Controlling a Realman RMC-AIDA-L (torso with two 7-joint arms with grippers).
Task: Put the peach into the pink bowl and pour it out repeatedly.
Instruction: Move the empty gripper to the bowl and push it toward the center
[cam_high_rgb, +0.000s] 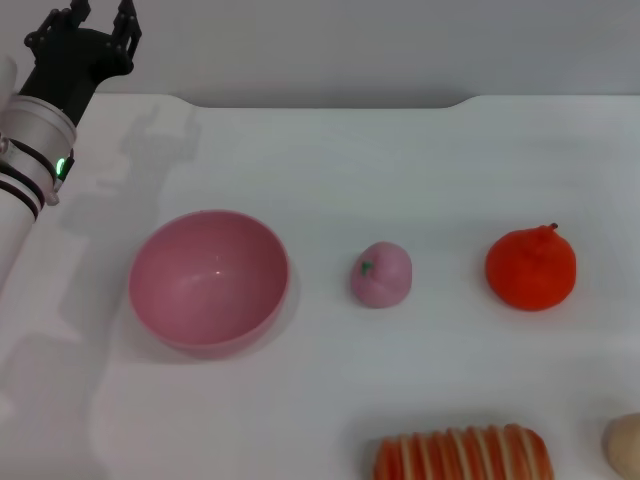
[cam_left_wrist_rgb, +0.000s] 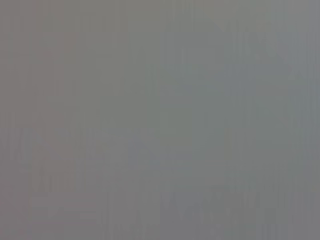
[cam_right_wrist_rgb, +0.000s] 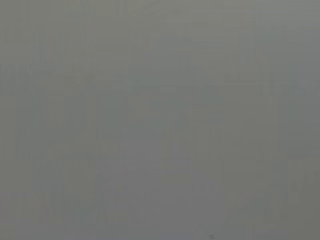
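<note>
1. Upper left of the head view: left gripper (cam_high_rgb: 98, 17) raised at the table's (cam_high_rgb: 330, 160) far edge, fingers spread, holding nothing.
2. Left of centre: pink bowl (cam_high_rgb: 209, 281), upright.
3. Centre: peach (cam_high_rgb: 381, 274) on the table, just right of the bowl, apart.
4. Right: orange-red fruit (cam_high_rgb: 531, 268).
5. Bottom edge: striped bread-like toy (cam_high_rgb: 463, 455).
6. Wrist views: only flat grey.

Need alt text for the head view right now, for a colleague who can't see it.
The peach lies on the white table just right of the empty upright pink bowl, not touching it. An orange fruit sits farther right; the left gripper is raised at far left.
</note>
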